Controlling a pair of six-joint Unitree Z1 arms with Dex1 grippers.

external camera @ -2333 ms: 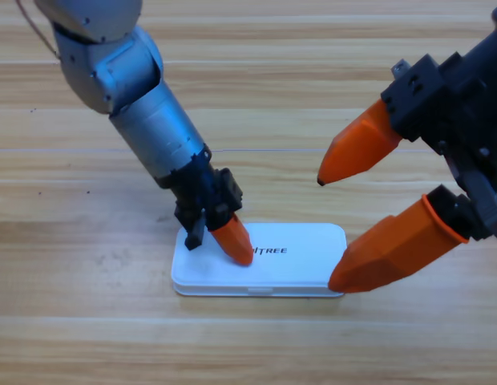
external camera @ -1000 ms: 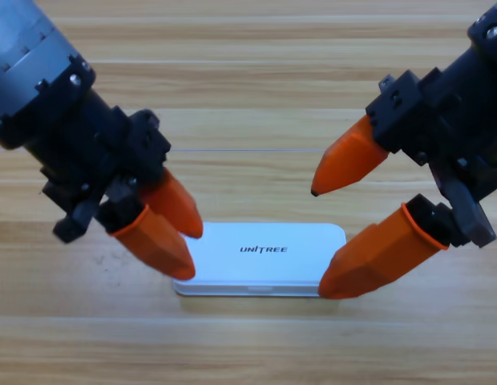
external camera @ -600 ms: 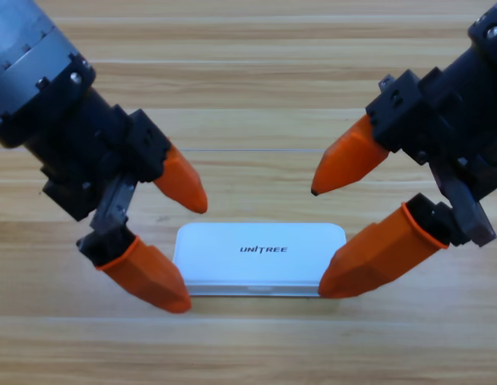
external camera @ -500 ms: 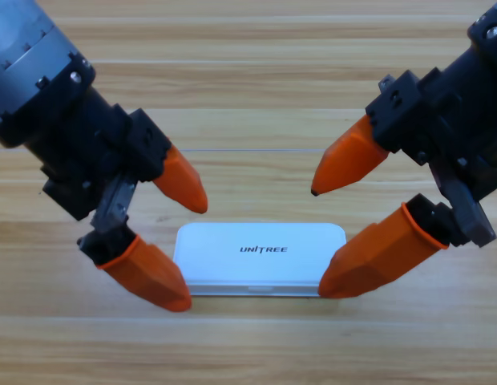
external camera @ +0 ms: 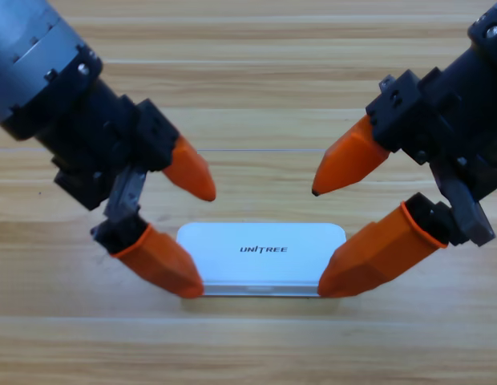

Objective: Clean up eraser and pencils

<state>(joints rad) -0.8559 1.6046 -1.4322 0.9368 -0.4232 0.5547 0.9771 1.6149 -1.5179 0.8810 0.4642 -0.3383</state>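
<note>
The high view shows a flat white plastic case (external camera: pixel 263 258) with rounded corners, lid closed, lying on the pale, wood-grained table (external camera: pixel 256 72). The eraser and pencils are nowhere visible. The left tool (external camera: pixel 199 241) is released, its smooth orange conical jaws spread, the near one overlapping the case's left end. The right tool (external camera: pixel 318 237), likewise released, straddles the right end. Bare wood stretches far and near.

A white case (external camera: pixel 260 258) lies flat on the wooden desk (external camera: pixel 256 88), its lid closed and its long side running left to right. Dark lettering reading UNITREE sits across the lid's middle.
</note>
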